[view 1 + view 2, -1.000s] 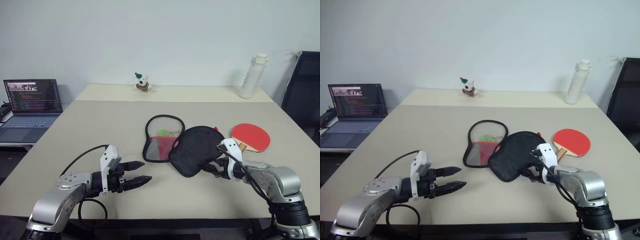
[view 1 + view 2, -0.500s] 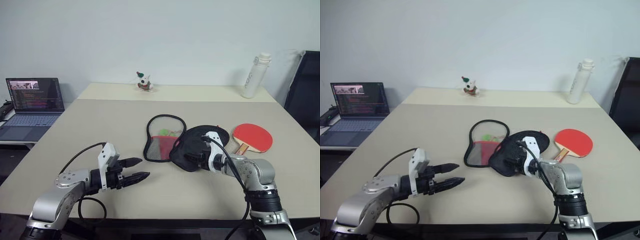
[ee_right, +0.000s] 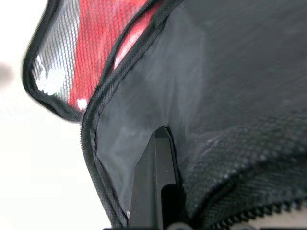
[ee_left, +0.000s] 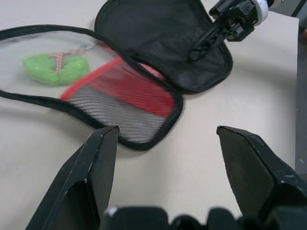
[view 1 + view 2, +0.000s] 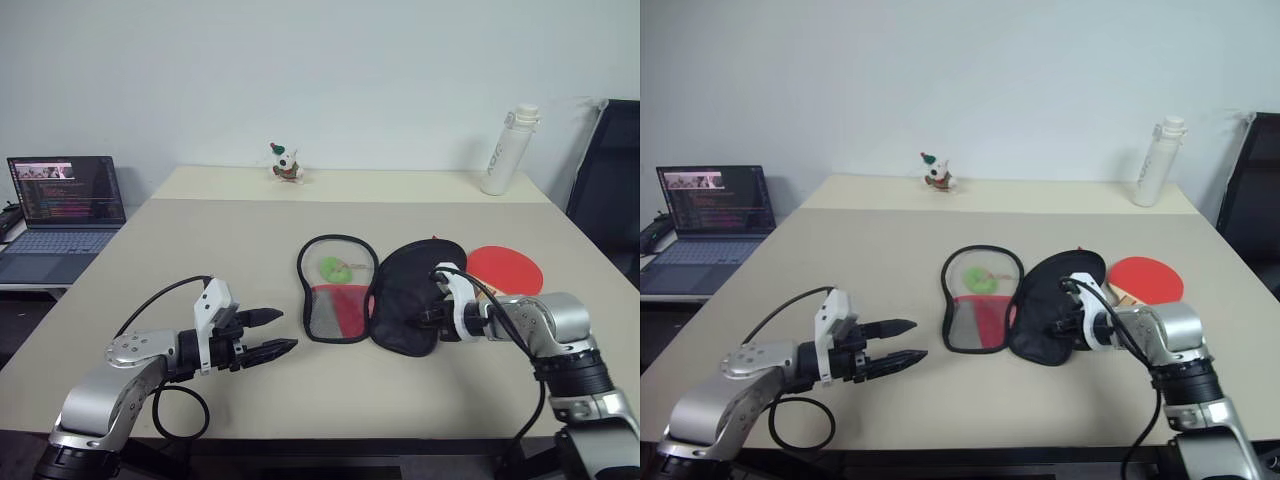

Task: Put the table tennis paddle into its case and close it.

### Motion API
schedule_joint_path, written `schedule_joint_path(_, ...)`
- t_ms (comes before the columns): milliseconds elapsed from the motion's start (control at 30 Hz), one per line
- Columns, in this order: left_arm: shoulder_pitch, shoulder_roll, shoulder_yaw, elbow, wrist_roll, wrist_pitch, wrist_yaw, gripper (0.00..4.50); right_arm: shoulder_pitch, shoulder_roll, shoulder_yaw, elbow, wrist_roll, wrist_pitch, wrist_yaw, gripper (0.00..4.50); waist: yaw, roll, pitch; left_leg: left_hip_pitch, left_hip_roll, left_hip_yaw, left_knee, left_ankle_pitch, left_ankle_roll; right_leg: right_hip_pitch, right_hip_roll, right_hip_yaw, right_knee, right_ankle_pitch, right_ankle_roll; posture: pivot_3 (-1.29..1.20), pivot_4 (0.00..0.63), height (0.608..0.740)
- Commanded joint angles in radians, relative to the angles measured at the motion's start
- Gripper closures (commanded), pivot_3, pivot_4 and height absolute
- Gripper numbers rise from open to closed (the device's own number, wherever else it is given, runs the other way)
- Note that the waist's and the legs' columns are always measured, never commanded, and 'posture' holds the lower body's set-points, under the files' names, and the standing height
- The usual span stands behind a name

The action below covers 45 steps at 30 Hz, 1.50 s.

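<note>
The case point(image 5: 338, 290) lies unzipped on the table, its red and mesh half to the left with a green charm point(image 4: 60, 69) on it. Its black half point(image 5: 412, 295) is lifted to the right. My right gripper point(image 5: 427, 318) is shut on that black flap; in the right wrist view one finger point(image 3: 156, 187) presses against the fabric. The table tennis paddle point(image 5: 508, 268) lies behind the flap, its red face partly covered and its handle hidden. My left gripper point(image 5: 268, 333) hovers open to the left of the case, holding nothing.
A laptop point(image 5: 60, 215) sits on a side surface at far left. A small toy figure point(image 5: 285, 163) and a white bottle point(image 5: 505, 150) stand at the back of the table. A black chair point(image 5: 605, 180) is at the right edge.
My right gripper closed on the black flap and drew it up and to the right, over part of the paddle. The whole case slid a little right. The left gripper stayed put.
</note>
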Motion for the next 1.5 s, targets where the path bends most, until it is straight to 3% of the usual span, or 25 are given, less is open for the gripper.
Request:
schedule_joint_path(33,-0.021,0.018,0.01,-0.026,0.0,-0.015,-0.008,0.95,-0.071,-0.031,0.065,0.061,-0.033,-0.075,0.109,4.47,-0.001,0.0,0.0,0.0,0.0,0.0,0.0,0.0,0.0,0.0,0.0,0.0,0.0,0.0,0.0,0.0,0.15,0.74)
schedule_joint_path(333,-0.009,0.024,0.013,-0.058,-0.003,0.005,0.009,0.95,-0.229,0.004,0.195,0.336,-0.183,-0.283,0.259,4.47,-0.001,0.0,0.0,0.0,0.0,0.0,0.001,0.0,0.0,0.0,0.0,0.0,0.0,0.0,0.0,0.0,0.15,0.74)
schedule_joint_path(800,-0.028,0.027,0.023,-0.077,-0.031,0.034,0.019,0.95,-0.341,0.022,0.174,0.61,-0.339,-0.424,0.353,4.47,0.0,0.0,0.0,0.0,0.0,0.0,0.001,0.0,0.0,0.0,0.0,0.0,0.0,0.0,0.0,0.0,0.15,0.74)
schedule_joint_path(900,-0.045,0.03,0.014,-0.071,-0.028,0.029,0.012,0.95,-0.334,0.022,0.153,0.61,-0.348,-0.418,0.337,3.92,0.001,0.0,0.0,0.0,0.0,0.0,0.001,0.0,0.0,0.0,0.0,0.0,0.0,0.0,0.0,0.0,0.15,0.74)
schedule_joint_path(1133,-0.082,0.025,-0.002,-0.067,-0.025,0.027,0.008,0.95,-0.315,-0.033,0.123,0.534,-0.382,-0.457,0.321,1.51,0.001,0.001,0.001,0.0,0.0,0.0,0.001,0.0,0.0,0.0,0.0,0.0,0.0,0.0,0.0,0.0,0.15,0.74)
schedule_joint_path(1267,-0.086,0.02,-0.009,-0.069,-0.023,0.025,0.009,0.95,-0.311,-0.112,0.038,0.476,-0.358,-0.416,0.311,0.16,0.001,0.001,0.001,0.0,0.0,0.0,0.001,0.0,0.0,0.0,0.0,0.0,0.0,0.0,0.0,0.0,0.15,0.74)
schedule_joint_path(1433,-0.091,0.018,-0.019,-0.064,-0.024,0.018,0.001,0.95,-0.246,-0.169,-0.077,0.336,-0.308,-0.301,0.271,0.07,0.001,0.001,0.001,0.0,0.0,0.0,0.001,0.0,0.0,0.0,0.0,0.0,0.0,0.0,0.0,0.0,0.15,0.74)
schedule_joint_path(1500,-0.105,0.017,-0.028,-0.056,-0.023,0.016,-0.009,0.95,-0.178,-0.165,-0.151,0.241,-0.292,-0.222,0.193,0.07,0.001,0.001,0.001,0.0,0.0,0.0,0.001,0.0,-0.001,0.0,0.0,0.0,0.0,0.0,0.0,0.0,0.15,0.74)
